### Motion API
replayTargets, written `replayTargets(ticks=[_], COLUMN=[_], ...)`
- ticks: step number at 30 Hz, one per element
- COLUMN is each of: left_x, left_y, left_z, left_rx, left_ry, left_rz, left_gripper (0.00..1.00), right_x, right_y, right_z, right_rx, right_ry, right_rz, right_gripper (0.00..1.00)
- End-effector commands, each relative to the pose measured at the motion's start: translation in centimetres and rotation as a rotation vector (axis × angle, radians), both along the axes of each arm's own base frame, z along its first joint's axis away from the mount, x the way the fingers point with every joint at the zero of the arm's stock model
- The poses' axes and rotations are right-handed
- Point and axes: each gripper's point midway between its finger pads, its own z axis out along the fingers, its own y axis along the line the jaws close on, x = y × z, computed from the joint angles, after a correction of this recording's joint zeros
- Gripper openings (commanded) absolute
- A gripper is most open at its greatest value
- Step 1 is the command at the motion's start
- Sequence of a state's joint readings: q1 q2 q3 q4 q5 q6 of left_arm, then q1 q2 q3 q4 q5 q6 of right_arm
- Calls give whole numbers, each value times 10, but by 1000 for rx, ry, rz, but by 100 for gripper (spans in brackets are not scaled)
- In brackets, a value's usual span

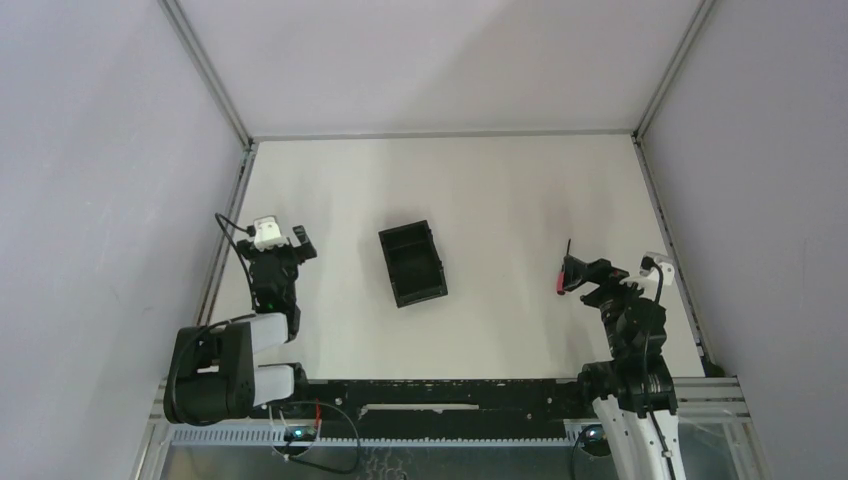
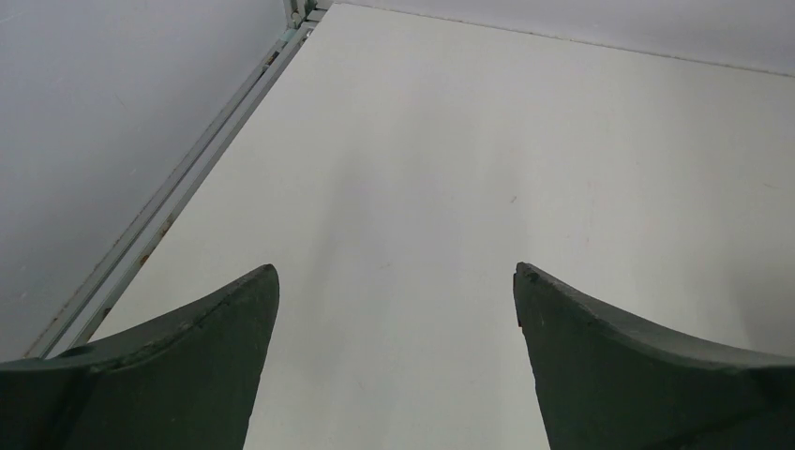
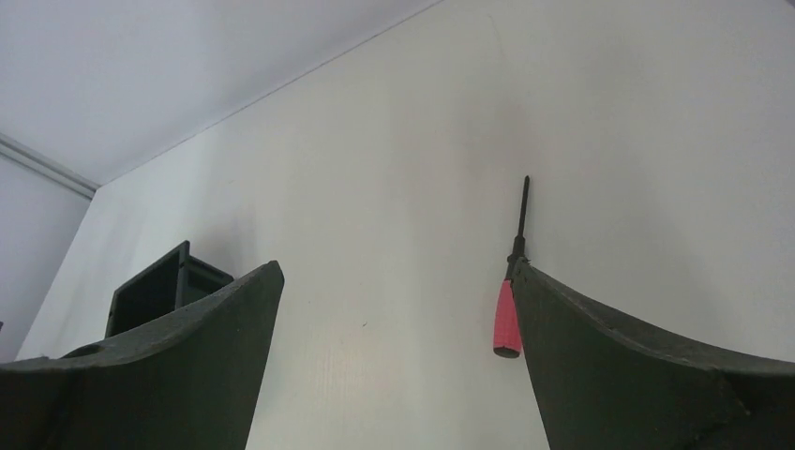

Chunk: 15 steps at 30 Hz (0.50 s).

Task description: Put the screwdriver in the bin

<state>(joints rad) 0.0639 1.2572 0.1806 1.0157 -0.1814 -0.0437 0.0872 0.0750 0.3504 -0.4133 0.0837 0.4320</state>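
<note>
Your right end effector [image 3: 396, 272] stood with its fingers spread wide apart and nothing clamped between them. In the right wrist view, the screwdriver [image 3: 506, 317] lay on the worktop [image 1: 500, 200] inside that gap, but far over to one side. Its red handle sat right against the inner edge of the finger on the right of the picture, and its dark shaft pointed away from the camera toward the far wall. You could not tell from either view whether the handle touched that finger or only lay just beside it. The other finger [image 3: 187, 347] was well clear of the tool.

From the top camera, the screwdriver was at the tip of your right arm, on the right side of the worktop. The bin [image 1: 412, 265] sat well apart from it, near the middle of the worktop between the two arms and turned slightly askew. Its inner divider was visible and both compartments held nothing. In the right wrist view, only one corner of the bin showed past the finger on the left of the picture.

Your left end effector [image 2: 396, 272] also had its fingers apart, holding nothing, and was over bare worktop near the left rail [image 2: 178, 187].
</note>
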Motion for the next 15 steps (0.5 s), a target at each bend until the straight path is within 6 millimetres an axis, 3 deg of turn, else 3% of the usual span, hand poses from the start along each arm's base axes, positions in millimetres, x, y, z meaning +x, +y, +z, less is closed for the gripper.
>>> replayTargets(ticks=[1,5,9,12,15], left_x=[5,5,5,5,5], left_y=[0,0,0,0,0], left_z=[15,15,15,15,15], left_rx=[19,19,19,19,19], left_ry=[-47,-48,-48,-49,-48], left_rz=[-3,-2,-3,-3,-3], left_gripper=[100,100,100,100,100], right_x=[5,4,10,28,50], right_y=[-6,1,16,12,2], right_z=[15,48,99,117,111], right_rx=[51,-15,-89,-133,-177], right_ry=[-28,-92,-156,-7,252], right_rz=[-56,13,113,105,63], right_gripper=[100,100,98,96,95])
